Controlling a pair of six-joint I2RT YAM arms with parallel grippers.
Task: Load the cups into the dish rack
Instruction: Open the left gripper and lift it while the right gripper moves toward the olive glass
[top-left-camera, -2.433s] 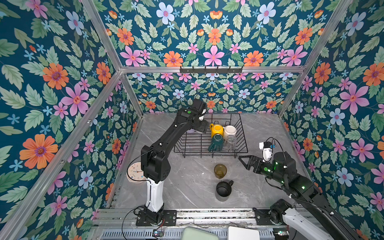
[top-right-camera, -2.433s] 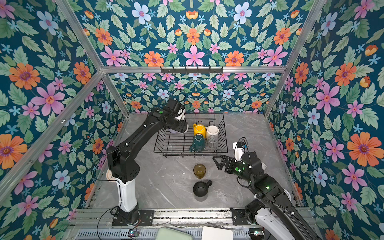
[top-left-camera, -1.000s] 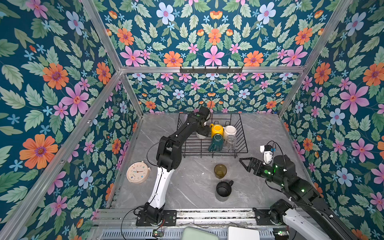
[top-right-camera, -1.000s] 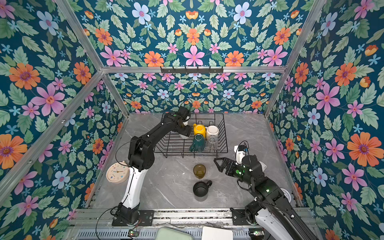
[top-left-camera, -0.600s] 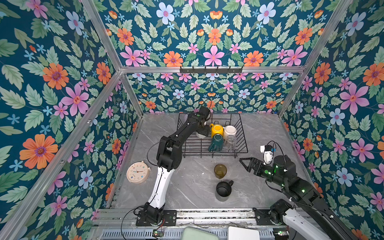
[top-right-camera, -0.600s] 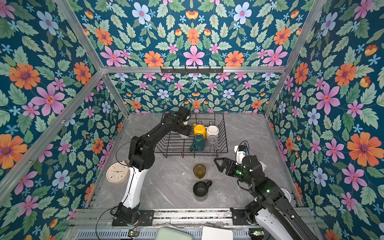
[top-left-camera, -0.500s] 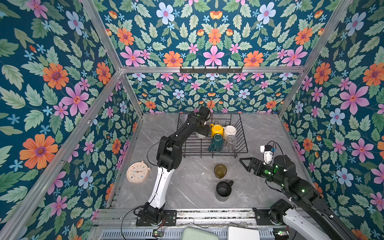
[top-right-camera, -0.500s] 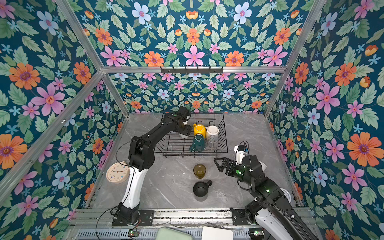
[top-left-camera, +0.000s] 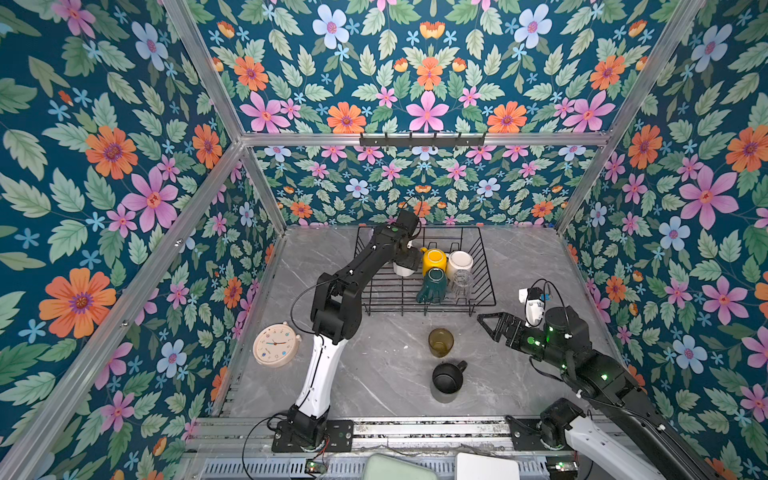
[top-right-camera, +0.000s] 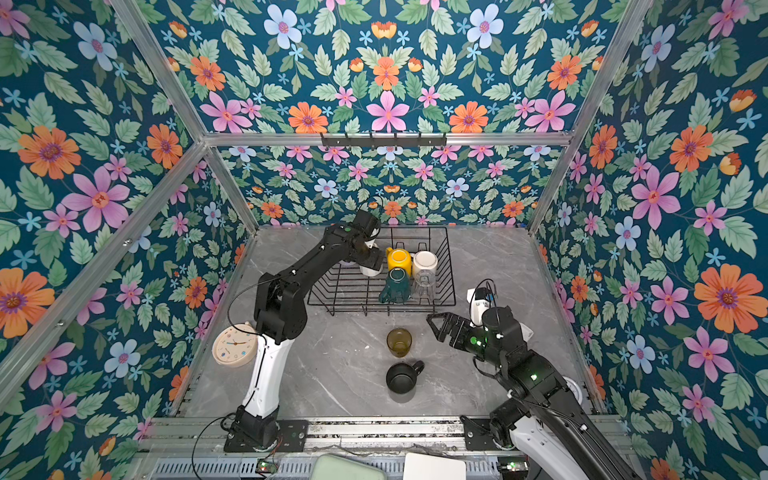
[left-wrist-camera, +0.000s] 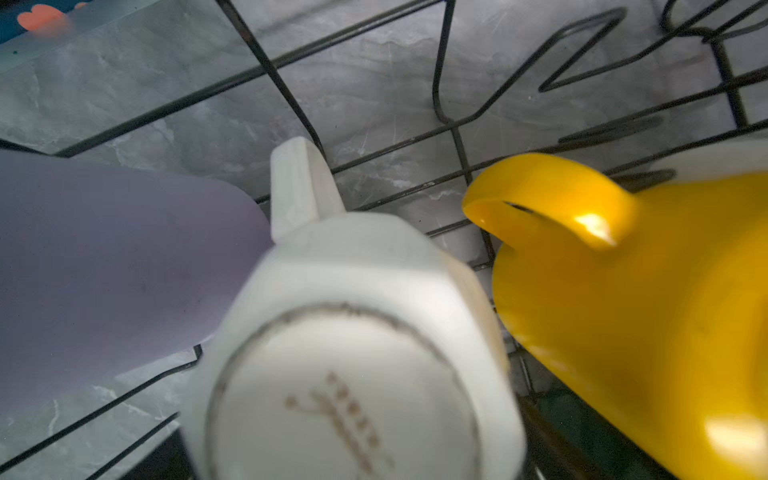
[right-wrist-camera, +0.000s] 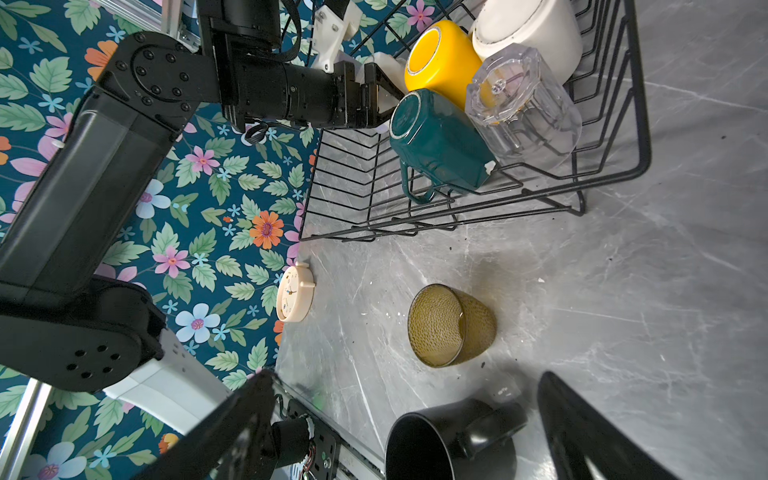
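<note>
Your left tool sits over the upturned white mug in the dish rack, at the yellow mug's 9 o'clock. I can't tell whether it has let go. Lift straight up, clear of the handle and the lilac tumbler. Your right tool gapes empty, with the amber glass at its 9 o'clock.

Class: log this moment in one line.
left gripper: at white mug in dish rack | right gripper: open, empty | unloaded: amber glass, black mug

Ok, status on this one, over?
Right gripper jaws open, empty. Left gripper at white mug in dish rack, grip unclear. Amber glass, black mug on table. Nothing blocking them.
</note>
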